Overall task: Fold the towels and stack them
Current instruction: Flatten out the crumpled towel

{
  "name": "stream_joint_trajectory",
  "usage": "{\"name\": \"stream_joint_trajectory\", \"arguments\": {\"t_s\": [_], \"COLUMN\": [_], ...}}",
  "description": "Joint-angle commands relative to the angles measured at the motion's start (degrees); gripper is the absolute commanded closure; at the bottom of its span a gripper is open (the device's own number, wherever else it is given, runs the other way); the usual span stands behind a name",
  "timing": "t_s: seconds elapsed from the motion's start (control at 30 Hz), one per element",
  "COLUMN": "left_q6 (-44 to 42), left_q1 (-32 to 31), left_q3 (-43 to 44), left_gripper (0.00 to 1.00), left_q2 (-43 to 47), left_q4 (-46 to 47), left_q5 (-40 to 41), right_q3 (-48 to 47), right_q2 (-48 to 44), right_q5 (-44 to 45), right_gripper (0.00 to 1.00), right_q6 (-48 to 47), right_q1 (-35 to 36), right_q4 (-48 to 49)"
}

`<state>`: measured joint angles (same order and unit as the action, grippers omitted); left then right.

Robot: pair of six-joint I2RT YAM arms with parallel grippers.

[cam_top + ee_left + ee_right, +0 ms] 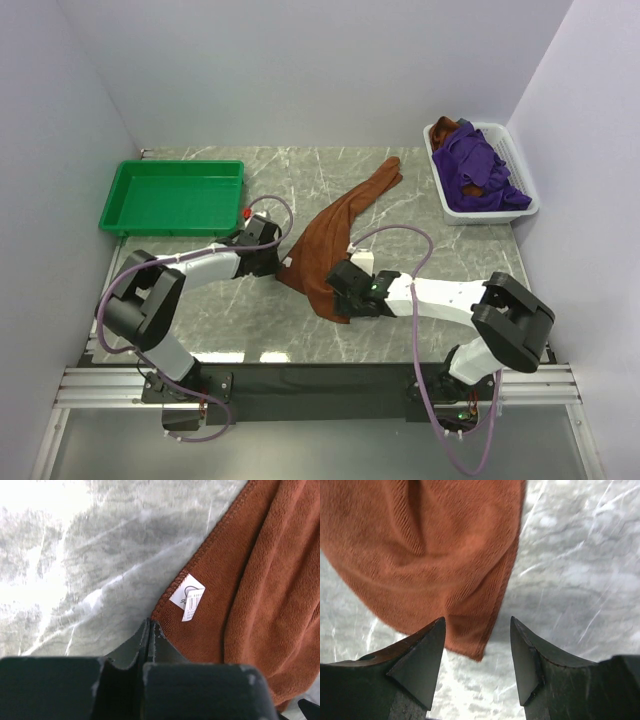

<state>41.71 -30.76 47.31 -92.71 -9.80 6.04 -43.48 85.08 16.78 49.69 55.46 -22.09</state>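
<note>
One rust-brown towel (345,225) lies stretched in a crumpled diagonal strip across the marble table. My left gripper (281,262) is shut at its left corner; in the left wrist view the jaws (151,624) press together right on the corner of the towel (250,580), beside its white label (187,597). My right gripper (337,297) stands open at the towel's near end. There the near corner of the towel (420,555) hangs between the spread fingertips (477,625) without touching them. More towels, purple (480,170) and one brown (445,128), are heaped in the basket.
A white basket (490,215) stands at the back right against the wall. A green tray (170,200) sits at the back left, with a small red item (246,212) by its near right corner. White walls close in both sides.
</note>
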Motion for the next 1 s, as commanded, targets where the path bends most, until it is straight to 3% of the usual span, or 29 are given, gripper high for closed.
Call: {"name": "stream_joint_trajectory", "arguments": {"t_s": [0.0, 0.27, 0.37, 0.47, 0.5, 0.53, 0.6, 0.83, 0.97], "left_q6": [0.9, 0.7, 1.0, 1.4, 1.4, 1.4, 1.4, 0.7, -0.5], "left_q1": [-0.5, -0.4, -0.4, 0.0, 0.3, 0.6, 1.9, 5.2, 7.1], "left_q3": [-2.3, -3.5, -3.0, -2.9, -3.0, -3.1, -2.8, 6.4, 19.0], "left_gripper": [0.99, 0.99, 0.99, 0.99, 0.99, 0.99, 0.99, 0.99, 0.99], "left_q2": [1.5, 3.3, 3.2, 3.9, 4.7, 5.1, 6.7, 12.8, 13.3], "left_q4": [-3.6, -3.5, -4.6, -6.1, -6.5, -7.1, -7.6, -12.3, -17.8], "left_q5": [-1.5, -0.4, 0.4, 1.5, 1.8, 1.6, 0.6, -0.8, 0.7], "right_q3": [-3.3, -5.2, -5.1, -4.2, -3.9, -3.4, -1.8, -4.8, -16.5], "right_q2": [0.7, 6.2, 7.8, 6.9, 6.2, 5.5, 2.3, -9.0, -14.4], "right_q5": [1.9, 0.1, -0.4, 0.0, 0.4, 0.8, 2.1, 2.2, 0.0], "right_gripper": [0.39, 0.41, 0.47, 0.66, 0.81, 0.89, 1.00, 1.00, 1.00], "right_q6": [2.3, 2.5, 2.9, 3.7, 3.8, 4.2, 4.1, -8.3, -16.9], "right_q1": [1.3, 1.5, 1.5, 1.4, 1.3, 1.1, 0.4, -11.4, -22.2], "right_q4": [-4.5, -5.8, -5.9, -6.2, -6.5, -6.3, -6.2, -10.7, -15.6]}}
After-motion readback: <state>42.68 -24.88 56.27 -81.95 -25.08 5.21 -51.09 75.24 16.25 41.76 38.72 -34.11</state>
